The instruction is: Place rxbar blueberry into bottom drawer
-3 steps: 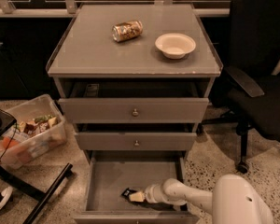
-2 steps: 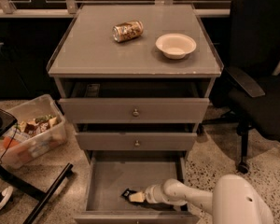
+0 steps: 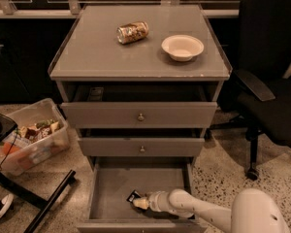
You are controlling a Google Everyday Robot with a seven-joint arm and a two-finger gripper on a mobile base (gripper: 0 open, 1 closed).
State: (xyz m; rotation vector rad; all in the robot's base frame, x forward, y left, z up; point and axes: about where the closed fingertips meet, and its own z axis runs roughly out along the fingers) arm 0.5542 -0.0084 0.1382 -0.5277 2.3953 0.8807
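The open bottom drawer (image 3: 111,188) holds the rxbar blueberry (image 3: 133,196) and my pincer (image 3: 138,203); the bar lies at my pincer's tip, clamped or loose I cannot tell

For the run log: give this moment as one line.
gripper: inside open grey metal bottom drawer | dark navy-blue flat rxbar blueberry: at gripper tip, in drawer

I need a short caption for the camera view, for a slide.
The gripper reaches into the open bottom drawer, its tip at the rxbar; a can and bowl rest on top.
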